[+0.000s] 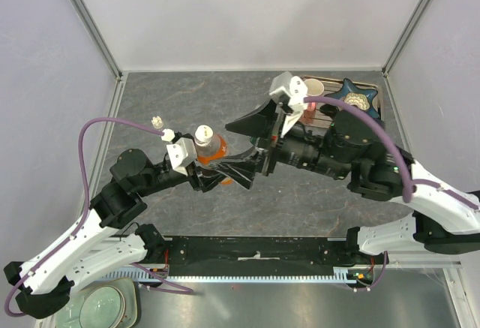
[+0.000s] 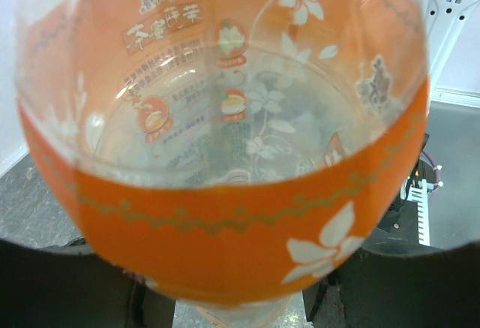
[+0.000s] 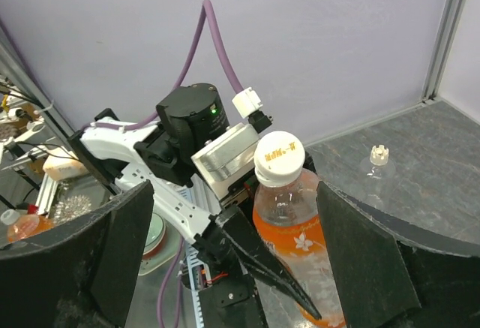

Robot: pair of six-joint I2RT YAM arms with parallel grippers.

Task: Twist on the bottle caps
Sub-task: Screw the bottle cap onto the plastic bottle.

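— Where is the orange bottle (image 1: 212, 148)?
— Mid-table, upright, its long axis vertical, with the white cap (image 1: 202, 132) on top. The tiny clear bottle (image 1: 157, 121) stands apart at its ten o'clock.
— Room to move?
— Bare table (image 1: 187, 91) toward twelve.
— And the tools?
— The left tool (image 1: 214, 165) clenches the bottle's body. At three o'clock the right tool (image 1: 246, 148) gapes wide, flanking it and holding nothing.

The orange bottle (image 2: 240, 215) crowds the left wrist view — neck and base cut off, print blurred. From above, the left hand (image 1: 216, 172) and right hand (image 1: 237, 155) hide its lower body. The tiny bottle (image 1: 157, 121), far left, is visibly capped.
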